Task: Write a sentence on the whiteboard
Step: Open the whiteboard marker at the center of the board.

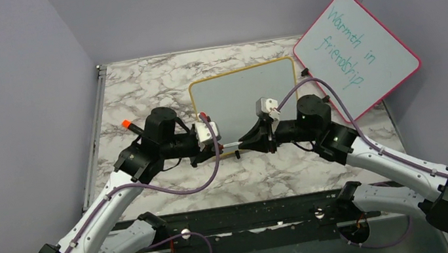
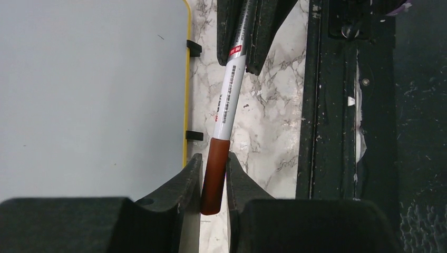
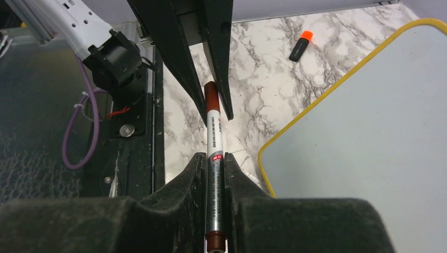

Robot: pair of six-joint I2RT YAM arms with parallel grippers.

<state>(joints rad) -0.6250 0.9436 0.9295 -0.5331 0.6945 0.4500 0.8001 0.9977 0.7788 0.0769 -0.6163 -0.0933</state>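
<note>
Presently both arms meet low over the near part of the marble-patterned desk point(image 1: 156, 83), sharing one white-barrelled marker with a dark red cap point(image 2: 225, 105). Your left pincer point(image 2: 213, 182) is closed narrow on the cap end; your right pincer point(image 3: 215, 174) is closed narrow on the barrel, near its tail. The marker's long axis runs straight from one pincer to the other — roughly left to right in the overhead view, parallel to the near edge of the rectangular white board with the thin yellow-tan frame point(image 1: 245, 97).

That board lies flat on the desk just beyond both pincers, its near edge beside the marker, and its writing surface is blank: no sentence shows on it yet. Each forearm reaches inward, wrists level, the two arms mirrored.

Judged from this pose, the cap is about to be drawn off — the pull must follow the marker's axis, the two pincers moving directly apart. The right arm holds the writing part, so it is the one placed to carry it on to the board.

An orange-capped black marker point(image 3: 300, 46) lies apart on the desk, beyond the left arm. A pink-red-framed board with teal handwriting point(image 1: 357, 55) leans at the right wall.
</note>
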